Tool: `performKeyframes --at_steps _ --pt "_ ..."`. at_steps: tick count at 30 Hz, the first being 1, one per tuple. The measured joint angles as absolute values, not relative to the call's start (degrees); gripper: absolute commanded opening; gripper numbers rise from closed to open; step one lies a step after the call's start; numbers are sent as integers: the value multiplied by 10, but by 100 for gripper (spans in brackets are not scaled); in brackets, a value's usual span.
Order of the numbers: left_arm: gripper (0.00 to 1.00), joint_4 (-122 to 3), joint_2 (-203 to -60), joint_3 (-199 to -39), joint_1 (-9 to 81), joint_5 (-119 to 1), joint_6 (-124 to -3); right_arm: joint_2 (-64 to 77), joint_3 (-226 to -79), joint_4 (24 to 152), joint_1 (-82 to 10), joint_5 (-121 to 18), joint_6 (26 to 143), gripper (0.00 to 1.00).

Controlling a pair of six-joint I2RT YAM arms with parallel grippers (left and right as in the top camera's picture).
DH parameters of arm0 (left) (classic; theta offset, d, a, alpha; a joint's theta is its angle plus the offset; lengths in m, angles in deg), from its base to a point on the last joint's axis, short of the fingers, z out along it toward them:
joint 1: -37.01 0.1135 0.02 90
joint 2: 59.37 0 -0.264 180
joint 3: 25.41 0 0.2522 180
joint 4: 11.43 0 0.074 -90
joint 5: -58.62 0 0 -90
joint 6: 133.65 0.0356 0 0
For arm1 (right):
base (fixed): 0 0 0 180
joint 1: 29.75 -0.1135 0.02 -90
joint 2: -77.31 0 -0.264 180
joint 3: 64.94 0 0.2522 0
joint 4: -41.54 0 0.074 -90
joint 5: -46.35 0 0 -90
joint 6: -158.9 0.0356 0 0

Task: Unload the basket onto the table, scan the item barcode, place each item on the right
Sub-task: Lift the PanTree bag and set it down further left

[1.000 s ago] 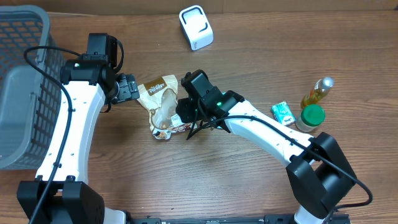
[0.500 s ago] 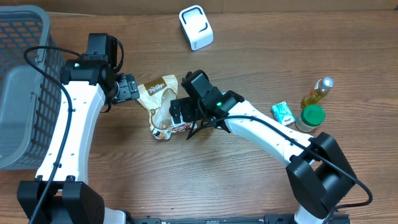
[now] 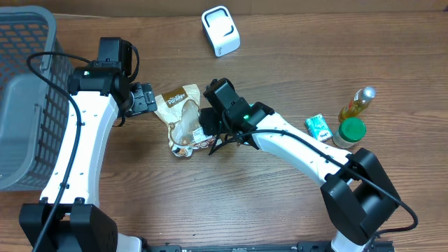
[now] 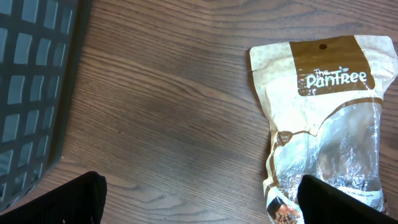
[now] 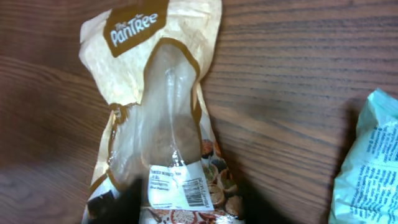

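The pouch [image 3: 183, 117] lies flat on the desk [image 3: 280, 210], a little toward 9 o'clock of the middle. Its brown header points to 12 o'clock and its clear window faces up. The white scanner [image 3: 220, 30] stands well apart from it at about 1 o'clock, near the desk's far edge.

The left claw [image 3: 145, 98] sits at the pouch's 10 o'clock, just beside the header. In its wrist view the fingers [image 4: 68, 199] are spread wide with only bare wood between them, so it holds nothing. The pouch lies off to that view's 3 o'clock.

The right claw [image 3: 204, 126] is at the pouch's 4 o'clock, low over its bottom end. In the right wrist view its dark fingers [image 5: 121, 199] are drawn partway in on either side of that end, overlapping its edges. They are blurred, so it is not possible to tell whether they have actually gripped the pouch. A white barcode label [image 5: 177, 190] faces up between them.

The grey basket [image 3: 21, 98] fills the 9 o'clock side of the desk. At 3 o'clock a teal packet [image 3: 318, 127], a green-lidded jar [image 3: 350, 131] and a yellow bottle [image 3: 355, 103] cluster together.
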State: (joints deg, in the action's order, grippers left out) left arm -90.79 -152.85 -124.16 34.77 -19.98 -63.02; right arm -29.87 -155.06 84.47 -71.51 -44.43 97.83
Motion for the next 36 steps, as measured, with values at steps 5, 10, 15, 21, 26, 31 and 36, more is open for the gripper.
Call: performKeyframes --at_steps 5,10,15,21,26,31,36 --pt "99 -908 -1528 -1242 348 -200 -630 -301 -1551 848 -715 -405 1000 4" --pt "100 -908 -1528 -1242 348 -200 -630 -301 -1551 844 -715 -387 1029 4" --pt "100 -908 -1528 -1242 348 -200 -630 -301 -1551 853 -715 -382 1043 5" --pt "100 -908 -1528 -1242 348 -200 -630 -301 -1544 867 -715 -380 1047 4" --pt "99 -908 -1528 -1242 348 -200 -630 -301 -1479 778 -715 -378 1050 4" --pt "99 -908 -1528 -1242 348 -200 -630 -301 -1428 697 -715 -412 1050 4" --pt "100 -908 -1528 -1242 348 -200 -630 -302 -1421 679 -717 -479 1050 5"
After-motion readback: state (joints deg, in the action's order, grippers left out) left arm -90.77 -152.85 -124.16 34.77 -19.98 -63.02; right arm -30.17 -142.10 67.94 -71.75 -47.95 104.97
